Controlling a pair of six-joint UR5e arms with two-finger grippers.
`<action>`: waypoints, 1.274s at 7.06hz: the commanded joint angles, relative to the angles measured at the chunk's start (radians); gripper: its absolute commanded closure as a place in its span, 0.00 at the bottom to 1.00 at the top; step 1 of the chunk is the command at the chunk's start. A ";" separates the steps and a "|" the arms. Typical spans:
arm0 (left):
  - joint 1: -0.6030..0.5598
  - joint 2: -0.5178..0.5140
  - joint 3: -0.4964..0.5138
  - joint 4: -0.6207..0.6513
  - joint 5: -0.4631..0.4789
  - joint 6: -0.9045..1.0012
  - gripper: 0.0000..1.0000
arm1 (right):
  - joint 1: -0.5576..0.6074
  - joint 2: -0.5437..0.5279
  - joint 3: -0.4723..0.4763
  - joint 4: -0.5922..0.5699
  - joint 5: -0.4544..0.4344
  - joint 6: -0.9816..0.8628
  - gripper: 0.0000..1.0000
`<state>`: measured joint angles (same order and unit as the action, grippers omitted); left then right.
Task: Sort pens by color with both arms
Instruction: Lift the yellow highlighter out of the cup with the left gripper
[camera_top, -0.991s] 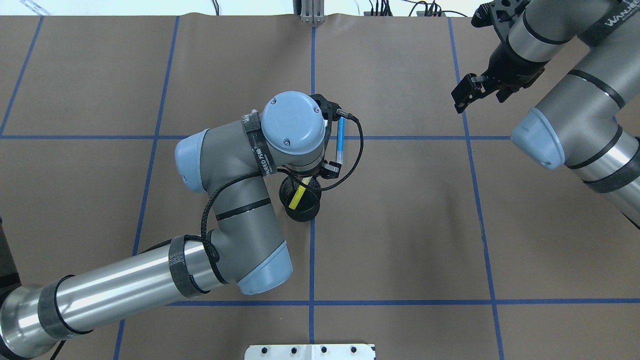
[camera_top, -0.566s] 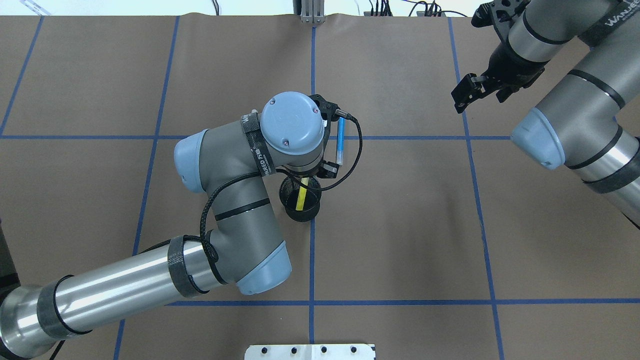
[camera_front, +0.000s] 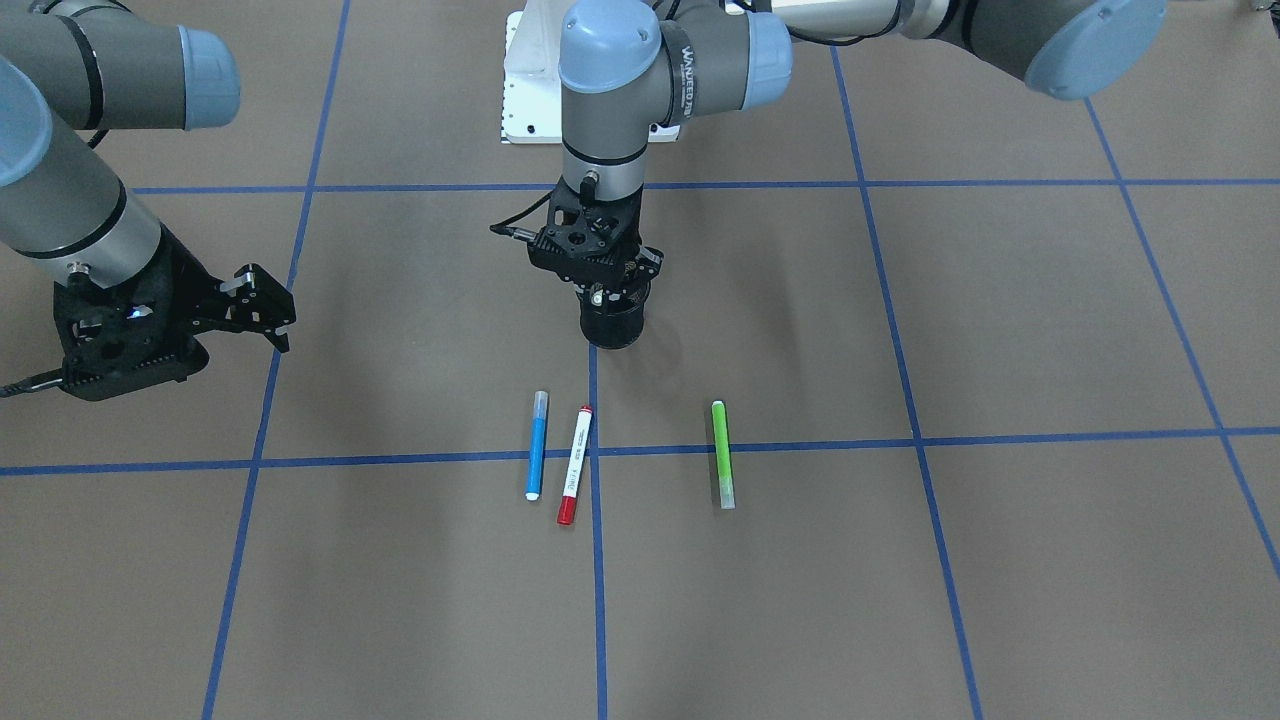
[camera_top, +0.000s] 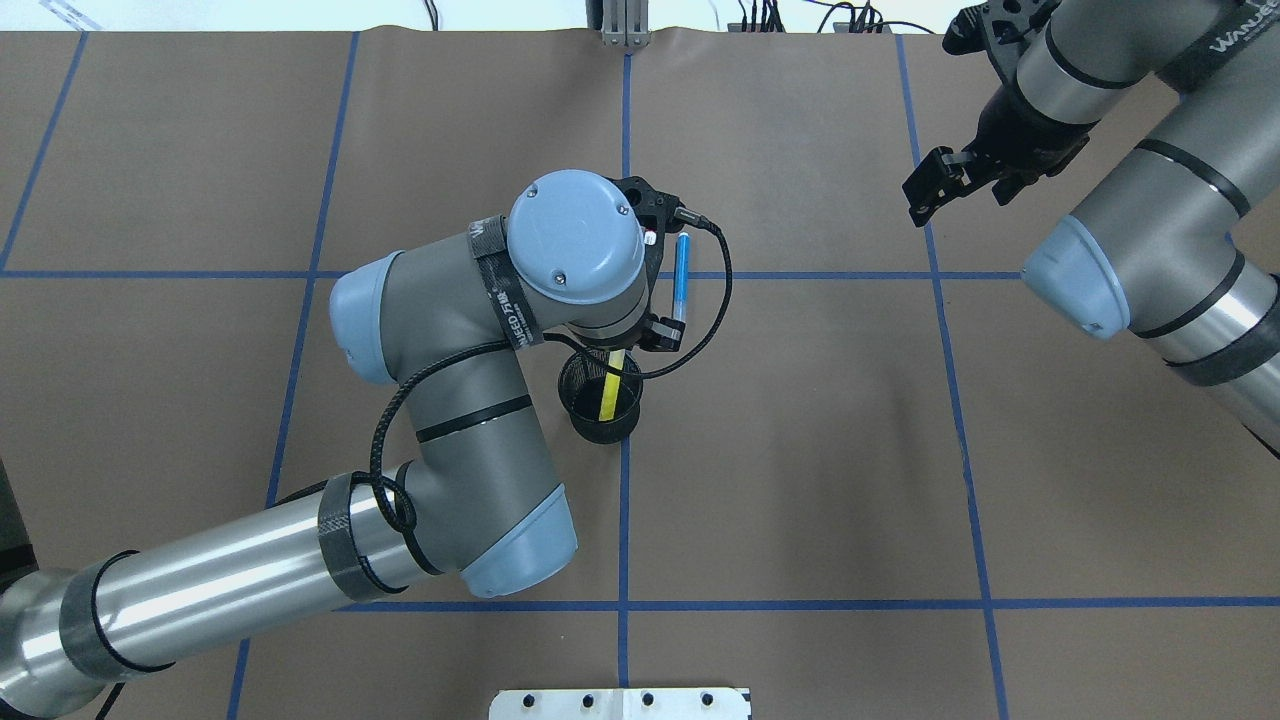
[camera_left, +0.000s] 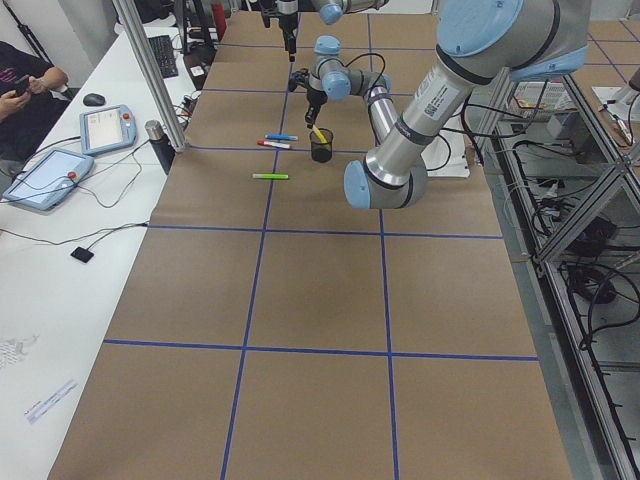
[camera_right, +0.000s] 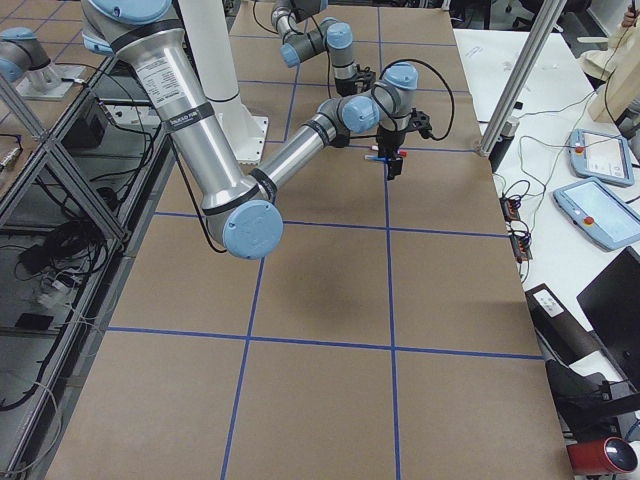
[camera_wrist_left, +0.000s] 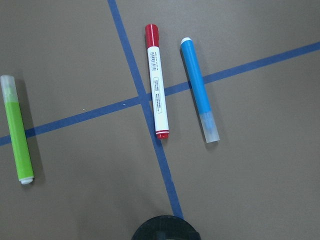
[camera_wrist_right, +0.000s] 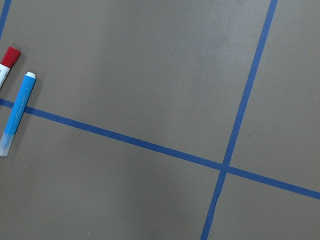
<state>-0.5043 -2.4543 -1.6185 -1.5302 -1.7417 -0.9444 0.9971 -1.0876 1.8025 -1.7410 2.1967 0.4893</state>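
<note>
A yellow highlighter stands steeply in the black mesh cup, its top running under my left wrist. My left gripper hangs right over the cup's mouth, fingers drawn together, apparently shut on that highlighter. Beyond the cup three pens lie on the paper. The blue pen and the red-capped white pen lie side by side. The green highlighter lies apart from them. The left wrist view shows the blue pen, red pen and green highlighter. My right gripper hovers open and empty at the far right.
Blue tape lines divide the brown paper into squares. The white pedestal base sits at the robot's side. A side table with tablets and a seated person's hand lies beyond the table's far long edge.
My left wrist has shifted slightly left and looks larger, as if raised. The yellow highlighter has gone from leaning to nearly upright in the cup. The right arm has not moved.
</note>
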 joint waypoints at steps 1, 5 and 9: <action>-0.052 -0.005 -0.091 0.072 -0.034 -0.001 1.00 | 0.000 0.000 0.000 0.000 0.000 0.000 0.01; -0.282 -0.031 -0.112 0.094 -0.219 0.010 1.00 | -0.003 0.001 0.000 0.001 -0.002 0.000 0.01; -0.482 -0.035 0.217 0.076 -0.398 0.255 1.00 | -0.006 0.002 0.001 0.001 -0.002 0.000 0.01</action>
<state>-0.9490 -2.4874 -1.5067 -1.4481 -2.0955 -0.7541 0.9921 -1.0862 1.8020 -1.7395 2.1952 0.4893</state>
